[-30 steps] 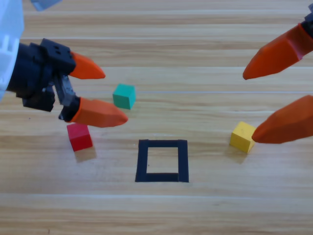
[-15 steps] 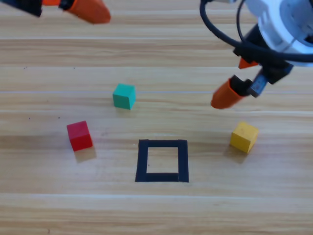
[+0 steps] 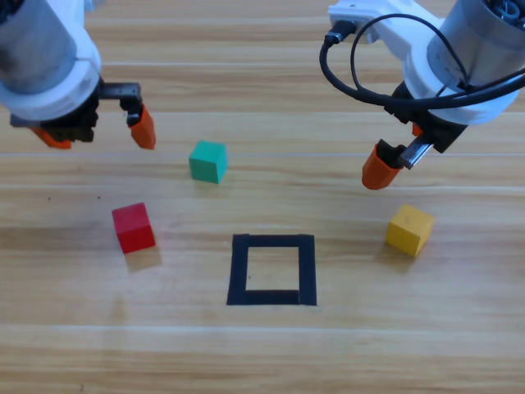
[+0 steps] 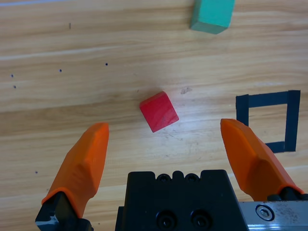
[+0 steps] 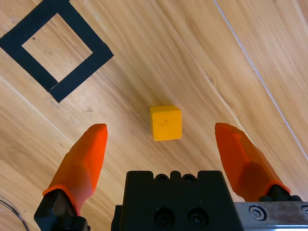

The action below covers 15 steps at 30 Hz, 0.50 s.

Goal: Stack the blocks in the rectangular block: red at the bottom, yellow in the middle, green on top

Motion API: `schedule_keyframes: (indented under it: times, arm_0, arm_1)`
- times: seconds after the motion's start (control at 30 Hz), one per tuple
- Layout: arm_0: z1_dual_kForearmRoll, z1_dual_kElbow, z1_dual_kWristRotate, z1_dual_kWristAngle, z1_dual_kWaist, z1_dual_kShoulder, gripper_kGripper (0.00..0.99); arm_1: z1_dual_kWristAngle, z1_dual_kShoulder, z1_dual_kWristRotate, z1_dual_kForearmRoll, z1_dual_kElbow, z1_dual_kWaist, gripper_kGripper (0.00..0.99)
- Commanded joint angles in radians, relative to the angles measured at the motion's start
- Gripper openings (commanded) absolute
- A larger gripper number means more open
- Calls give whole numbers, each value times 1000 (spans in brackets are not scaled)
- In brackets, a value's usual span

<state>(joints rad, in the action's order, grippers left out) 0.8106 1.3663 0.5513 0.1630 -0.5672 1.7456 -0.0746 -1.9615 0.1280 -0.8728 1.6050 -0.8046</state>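
— Orange jaws have swung downward on both arms since a moment ago: the left gripper (image 3: 92,131), upper left of the frame, hangs spread above the red cube (image 3: 133,227).

— And the right gripper (image 5: 163,159)?

— Spread wide above the yellow cube (image 3: 409,230), lower right. Green (image 3: 208,161) sits untouched; the tape square (image 3: 271,269) holds nothing. Probably red goes first.

- the left gripper (image 4: 163,144) hangs above the wooden table (image 4: 72,43), its orange jaws spread wide
- the red cube (image 4: 159,111) lies between the jaws, touching neither
- the green cube (image 4: 211,14) sits at the top edge
- the black tape square (image 4: 267,120) lies right of the red cube, partly behind the right jaw
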Motion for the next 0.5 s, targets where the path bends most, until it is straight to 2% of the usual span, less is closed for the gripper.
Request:
schedule_keyframes:
  times: [0.03,0.13,0.27,0.5]
  arm_0:
    - [2,-39,104,7,15,124,990]
    - [5,-42,150,-7,15,178,990]
    - [7,-21,179,-60,27,219,990]
    - [98,103,222,-97,35,302,990]
  arm_1:
    - [-54,-103,-5,-25,-34,24,985]
    - [-77,-134,-5,-25,-39,24,979]
    - [-74,-155,-1,-25,-40,24,979]
    - [-79,-217,22,-23,-25,28,979]
